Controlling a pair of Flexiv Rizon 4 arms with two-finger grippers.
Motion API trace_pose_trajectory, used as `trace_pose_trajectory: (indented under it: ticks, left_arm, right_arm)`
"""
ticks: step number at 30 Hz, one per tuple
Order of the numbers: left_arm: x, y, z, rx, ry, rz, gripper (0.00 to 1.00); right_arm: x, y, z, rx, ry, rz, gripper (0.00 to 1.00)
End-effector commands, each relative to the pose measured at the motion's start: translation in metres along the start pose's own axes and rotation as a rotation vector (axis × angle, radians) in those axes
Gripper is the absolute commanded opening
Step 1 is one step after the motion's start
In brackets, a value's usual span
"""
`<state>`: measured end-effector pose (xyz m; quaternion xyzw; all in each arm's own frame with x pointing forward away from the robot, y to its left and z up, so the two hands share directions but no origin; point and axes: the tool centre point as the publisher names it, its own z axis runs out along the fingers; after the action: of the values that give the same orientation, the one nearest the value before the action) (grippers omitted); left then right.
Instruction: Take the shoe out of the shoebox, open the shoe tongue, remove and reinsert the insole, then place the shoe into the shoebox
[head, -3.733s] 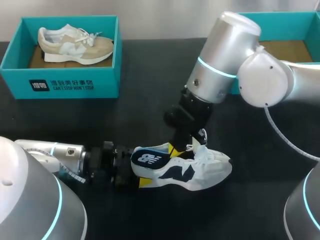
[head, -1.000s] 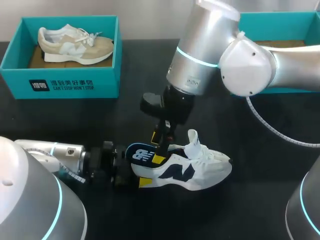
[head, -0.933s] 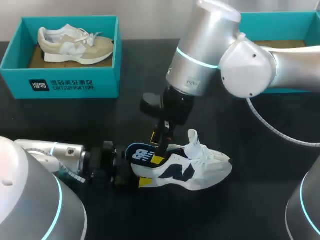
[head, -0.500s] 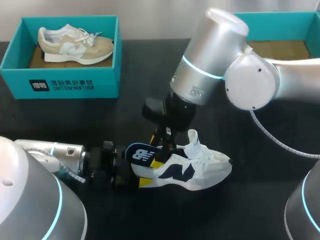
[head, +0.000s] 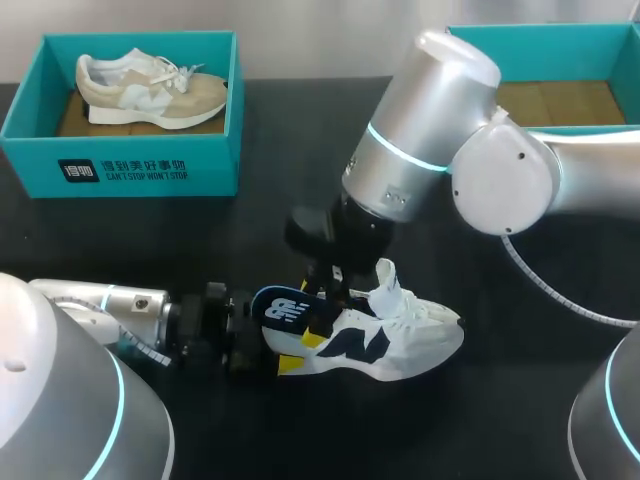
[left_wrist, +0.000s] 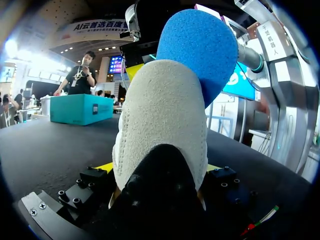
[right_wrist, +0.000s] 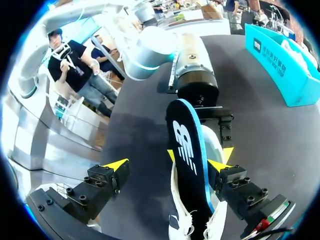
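We count two shoes, two shoeboxes and one insole. The white shoe (head: 400, 335) lies on the table (head: 500, 410), outside both boxes, with its heel clamped by our left gripper (left_wrist: 159, 170). The dark insole (head: 288, 310) sticks out of it, between the spread fingers of our right gripper (right_wrist: 168, 164). The beige shoe (head: 150, 90) sits in the left shoebox (head: 120, 165); the right shoebox (head: 545, 38) stands behind our right arm.

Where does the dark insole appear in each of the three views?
Head view: the insole is low, left of centre, at the white shoe's heel.
Left wrist view: its blue underside stands above the shoe's heel.
Right wrist view: it lies between the right gripper's fingers.
Shared landmark: the white shoe.
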<state>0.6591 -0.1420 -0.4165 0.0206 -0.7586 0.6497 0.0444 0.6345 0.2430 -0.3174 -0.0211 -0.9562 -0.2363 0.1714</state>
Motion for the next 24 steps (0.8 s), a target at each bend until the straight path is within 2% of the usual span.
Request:
trace_pose_trajectory:
  ticks: [1,9,17,21,24]
  left_arm:
    - [-0.001,0.003,0.0,0.0,-0.002,0.0,0.0]
    - [-0.001,0.003,0.0,0.0,-0.002,0.0,0.0]
    - [-0.001,0.003,0.0,0.0,-0.002,0.0,0.0]
    - [-0.001,0.003,0.0,0.0,-0.002,0.0,0.0]
    - [-0.001,0.003,0.0,0.0,-0.002,0.0,0.0]
  right_arm:
    - [-0.003,-0.007,0.005,-0.02,0.006,0.006,1.0]
    - [-0.003,-0.011,0.008,-0.03,0.024,0.019,0.93]
    - [-0.002,-0.018,0.01,-0.045,0.045,0.033,0.89]
    - [-0.003,-0.022,0.01,-0.042,0.048,0.039,0.9]
    - [-0.007,-0.024,0.011,-0.043,0.053,0.043,0.87]
